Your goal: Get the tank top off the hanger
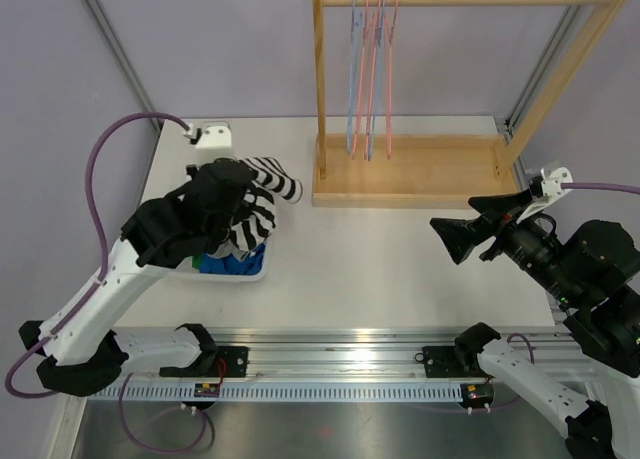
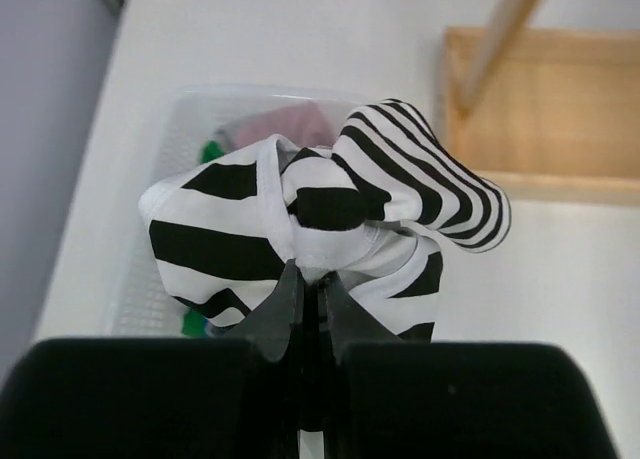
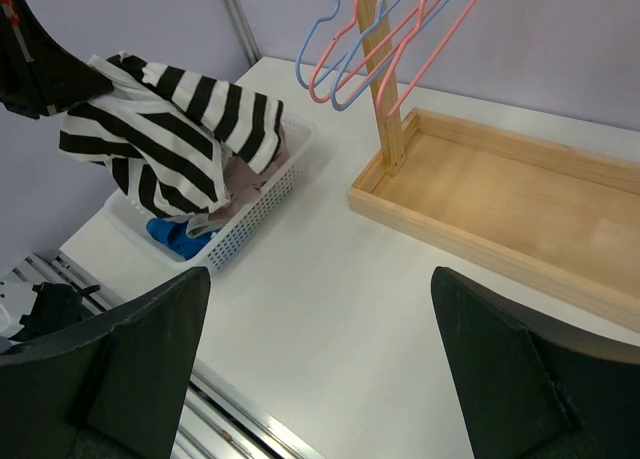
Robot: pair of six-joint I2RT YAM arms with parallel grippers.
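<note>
The two black fingers of the left gripper (image 2: 310,291) fill the bottom of the left wrist view. They are pressed together, and a fold of the black-and-white striped tank top (image 2: 330,204) is pinched between them. The cloth bunches up above the fingertips, in the middle of the frame. Behind it, this view shows the white plastic basket (image 2: 178,119) with a pink garment (image 2: 292,124) and a small green piece (image 2: 212,151) inside.

The right wrist view shows the same tank top from the side, in the upper left of the frame. It hangs from the left gripper over the basket. A blue garment (image 3: 175,239) lies at the basket's near end. I cannot tell if the tank top touches the clothes below it.

The top view alone shows both arms. The right gripper (image 1: 452,237) is at the right of the frame, above the white table (image 1: 380,269). Its jaws are spread wide and hold nothing. In the upper middle stands the wooden rack (image 1: 420,184). Thin blue and pink hangers (image 1: 370,69) hang from its rail, well apart from the tank top.
</note>
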